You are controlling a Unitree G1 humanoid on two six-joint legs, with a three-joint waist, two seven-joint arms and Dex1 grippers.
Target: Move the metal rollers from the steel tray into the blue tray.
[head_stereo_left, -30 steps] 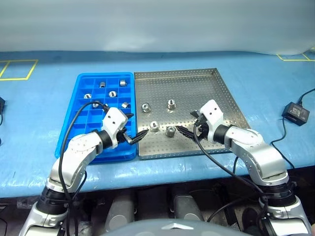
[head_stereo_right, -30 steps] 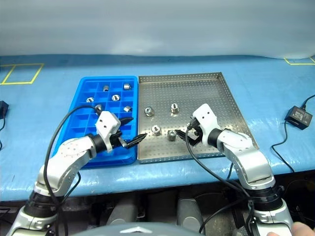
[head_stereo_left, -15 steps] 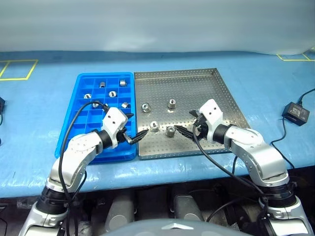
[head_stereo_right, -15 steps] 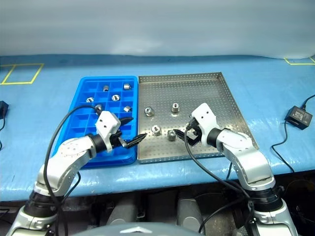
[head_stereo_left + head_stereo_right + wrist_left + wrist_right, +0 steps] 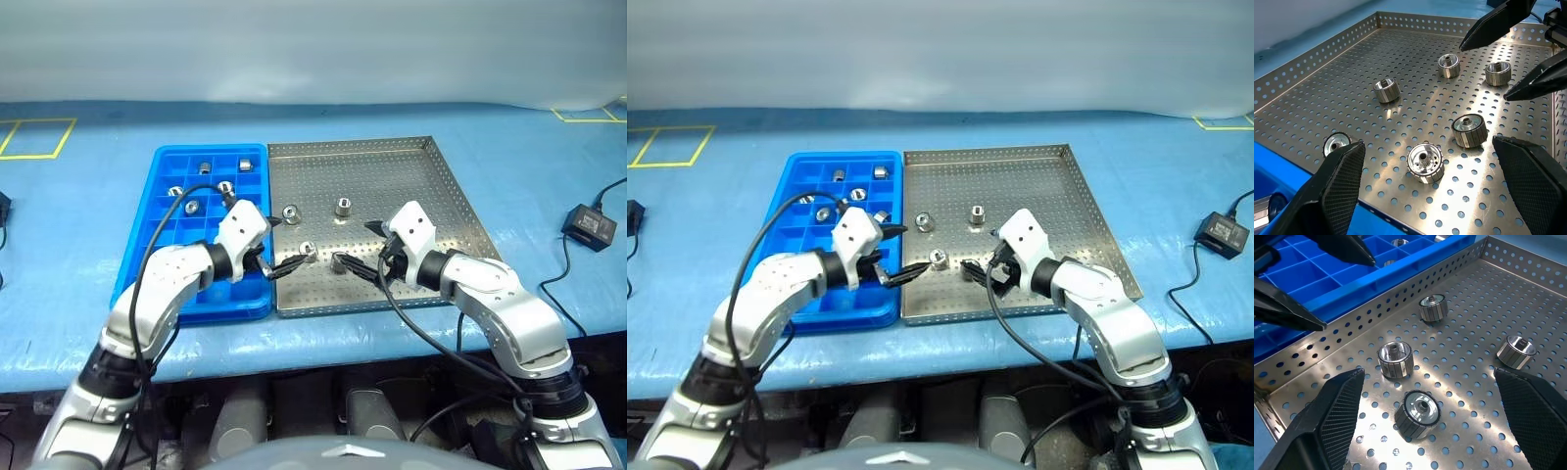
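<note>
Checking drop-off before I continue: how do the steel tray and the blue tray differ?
The steel tray is bare silver metal; the blue tray is bright blue. The steel tray has one open floor full of small holes; the blue tray is split by walls into small square compartments. The steel tray is wider. Both are rectangular, lie side by side and hold metal rollers.

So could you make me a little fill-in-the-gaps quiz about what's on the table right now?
1. The left gripper and the right gripper hold nothing, and the fingers of both are ___.
2. The blue tray lies against the steel tray, on the robot's ___ side of it.
3. The metal rollers in the steel tray rest on a floor dotted with small ___.

Missing words: open; left; holes.
</note>
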